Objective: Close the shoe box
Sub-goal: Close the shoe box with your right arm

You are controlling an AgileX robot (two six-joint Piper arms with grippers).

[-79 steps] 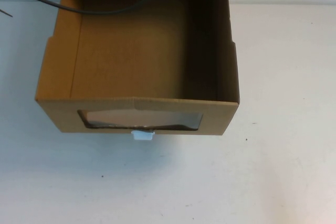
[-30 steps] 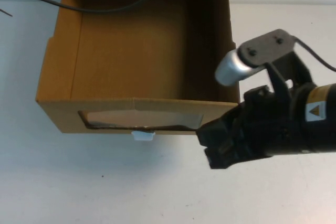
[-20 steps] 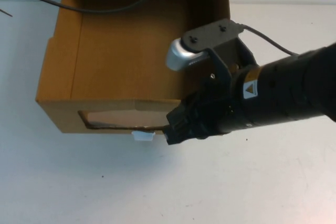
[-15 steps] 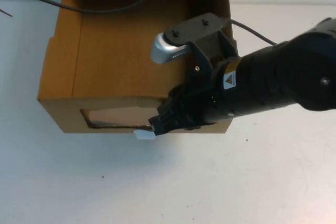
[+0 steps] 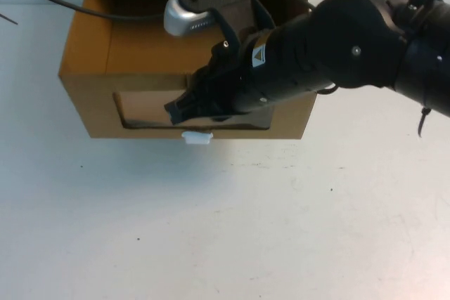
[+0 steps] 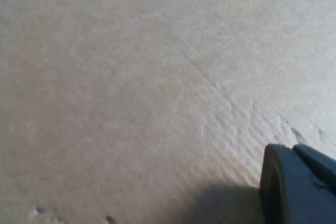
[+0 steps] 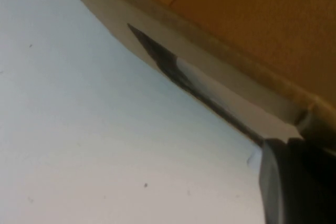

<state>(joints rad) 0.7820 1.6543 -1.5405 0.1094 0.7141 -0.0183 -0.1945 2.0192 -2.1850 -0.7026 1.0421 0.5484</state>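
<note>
The shoe box (image 5: 91, 103) is brown cardboard, with a clear window (image 5: 140, 107) in its front and a small white tab (image 5: 197, 137) below the window. Its drawer stands partly out of the sleeve at the back. My right gripper (image 5: 180, 109) reaches across from the right, and its shut tip presses on the drawer front just above the tab. The right wrist view shows the box front (image 7: 220, 51), the tab (image 7: 254, 157) and the right gripper (image 7: 294, 182). My left gripper (image 6: 299, 187) shows only in the left wrist view, close against plain cardboard (image 6: 131, 77).
A black cable (image 5: 105, 12) runs across the open top of the drawer at the back. The white table (image 5: 225, 230) stretches in front of the box and on both sides. The right arm's body (image 5: 337, 47) covers the drawer's right half.
My right arm came in from the right, swung across to the drawer front by the tab, and the drawer front has moved back toward the sleeve.
</note>
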